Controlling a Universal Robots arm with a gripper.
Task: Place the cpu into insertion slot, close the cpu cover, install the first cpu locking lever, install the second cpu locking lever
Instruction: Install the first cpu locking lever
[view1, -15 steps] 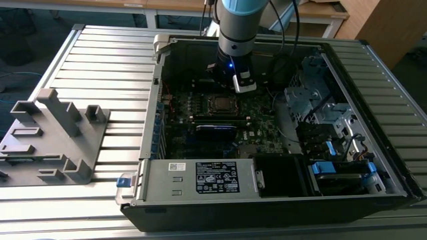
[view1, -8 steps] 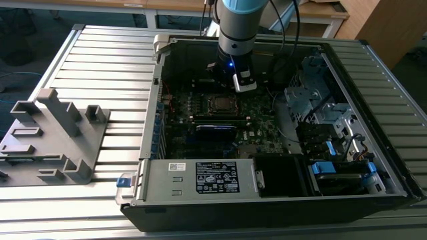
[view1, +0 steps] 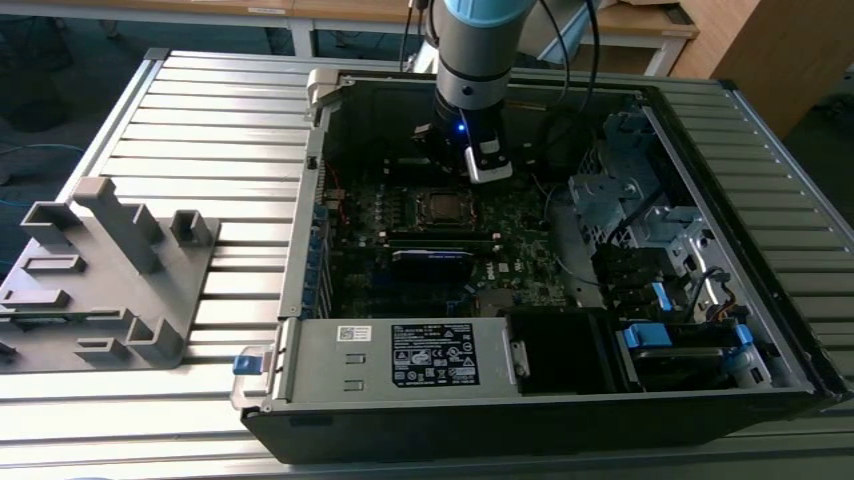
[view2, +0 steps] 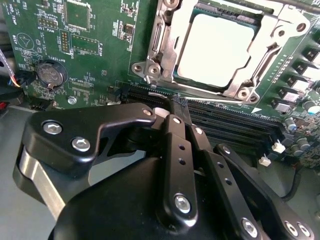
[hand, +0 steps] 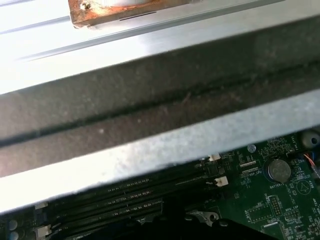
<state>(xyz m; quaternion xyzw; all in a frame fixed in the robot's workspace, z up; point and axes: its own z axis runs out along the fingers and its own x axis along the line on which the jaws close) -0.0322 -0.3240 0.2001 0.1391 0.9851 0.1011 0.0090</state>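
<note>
A computer case (view1: 534, 425) lay open on a slatted table (view1: 200, 110). The cpu (view2: 220, 50) sat in the insertion slot (view1: 441, 207) under the lowered cpu cover (view2: 167, 52), likely awaiting clamping. The gripper (view2: 178, 102), jaws closed and apparently empty, hovered at the slot's one o'clock in the exterior view.

A ribbed silver-grey metal worktable (view1: 200, 110) spans the exterior view. Behind it stand pale wooden desks with white legs (view1: 627, 25). A light-brown wooden cabinet (view1: 781, 60) is at the exterior view's right. The dark grey-blue floor (view1: 60, 70) shows beyond the worktable.
</note>
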